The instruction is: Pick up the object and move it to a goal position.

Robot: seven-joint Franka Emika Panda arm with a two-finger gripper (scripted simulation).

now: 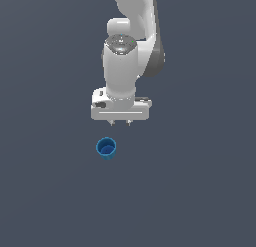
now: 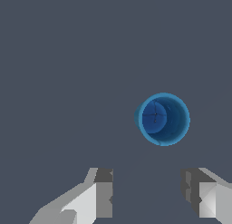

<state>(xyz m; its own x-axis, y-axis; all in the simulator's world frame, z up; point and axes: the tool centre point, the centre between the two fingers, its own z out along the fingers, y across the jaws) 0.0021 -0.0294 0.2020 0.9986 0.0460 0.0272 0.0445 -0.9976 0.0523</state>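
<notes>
the gripper [image 1: 120,123] hangs from the white arm [image 1: 125,56] with its two short fingertips pointing down, spread apart with a clear gap between them and nothing held. in the wrist view the gripper [image 2: 147,193] shows as two pale grey fingers [image 2: 103,193] with darker inner pads, standing well apart, and only bare surface lies in the gap between them.

the wide white gripper body [image 1: 120,110] sits just above the fingertips, and the thick wrist column rises from it to a rounded joint with a shiny cap, then bends away toward the upper edge of the exterior view.

the blue cup [image 1: 106,148] stands upright on the floor [image 1: 45,191], a little toward the exterior view's left of the fingertips and nearer the camera than they are. it is apart from the gripper, not touching either finger. in the wrist view the cup [image 2: 162,119] is seen from almost straight above: a bright blue round rim around a darker hollow inside, with a little of its outer wall showing on one side. it lies beyond the fingertips rather than between them, and looks narrower than the gap between the fingers.

the floor [image 2: 54,60] is a plain, even dark slate grey all around.
</notes>
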